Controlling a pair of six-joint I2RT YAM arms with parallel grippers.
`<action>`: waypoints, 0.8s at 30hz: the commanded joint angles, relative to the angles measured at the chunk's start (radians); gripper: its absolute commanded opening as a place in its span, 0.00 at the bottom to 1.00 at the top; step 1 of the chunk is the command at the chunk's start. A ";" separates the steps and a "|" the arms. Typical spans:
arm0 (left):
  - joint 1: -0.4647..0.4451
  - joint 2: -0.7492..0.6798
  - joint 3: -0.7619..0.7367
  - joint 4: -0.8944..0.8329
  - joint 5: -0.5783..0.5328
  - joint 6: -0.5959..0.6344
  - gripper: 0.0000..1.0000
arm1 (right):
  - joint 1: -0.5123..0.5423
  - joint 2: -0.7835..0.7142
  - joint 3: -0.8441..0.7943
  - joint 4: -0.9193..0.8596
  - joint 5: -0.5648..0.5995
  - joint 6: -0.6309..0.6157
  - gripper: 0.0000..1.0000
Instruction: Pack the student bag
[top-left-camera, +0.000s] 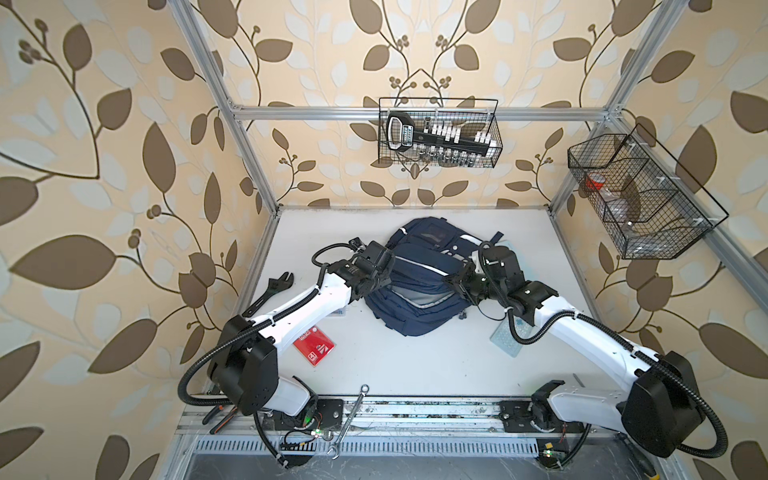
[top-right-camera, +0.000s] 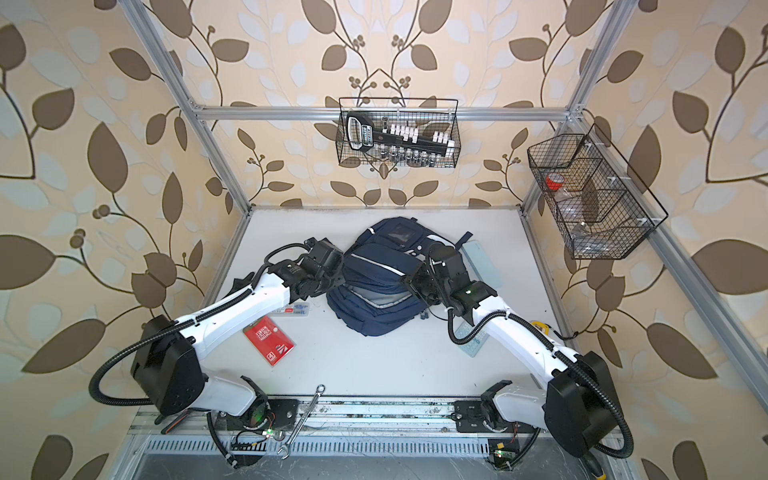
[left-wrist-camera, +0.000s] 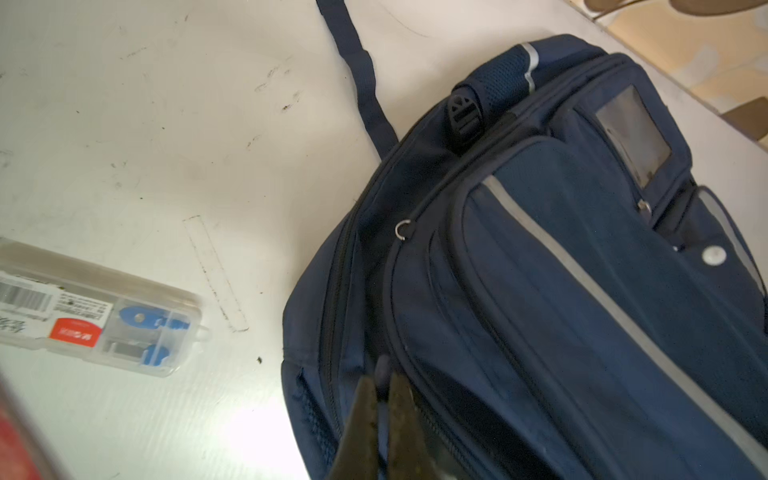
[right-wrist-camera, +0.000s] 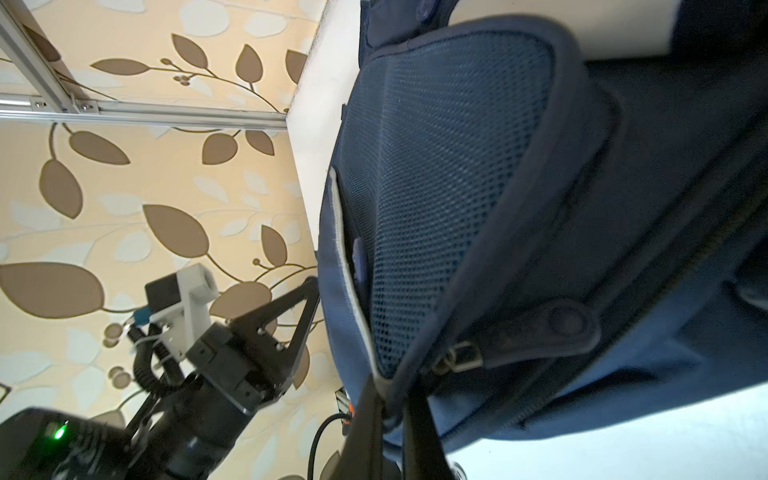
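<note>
Holding the student bag (top-left-camera: 417, 266) between my left tool (left-wrist-camera: 383, 380) and right tool (right-wrist-camera: 392, 400), both clamped on its opposite edges.

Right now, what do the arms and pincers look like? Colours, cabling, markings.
Both are alike. Left arm and right arm: white shells, bulky black joint housings, and a black ribbed hose looping outside. There is a green light on the right arm. Left pincer and right pincer: thin, dark, tapering fingers. A white camera bracket sits behind the left one. No readable markings.
</note>
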 joint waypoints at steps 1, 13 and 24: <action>0.072 -0.010 -0.010 -0.166 -0.328 -0.056 0.00 | -0.150 -0.018 0.028 -0.073 -0.029 -0.182 0.00; 0.074 -0.135 -0.123 -0.166 -0.239 -0.080 0.00 | -0.310 0.158 0.119 -0.149 -0.204 -0.455 0.00; -0.020 -0.175 -0.104 0.033 0.028 0.190 0.08 | -0.263 0.118 0.086 -0.088 -0.281 -0.421 0.00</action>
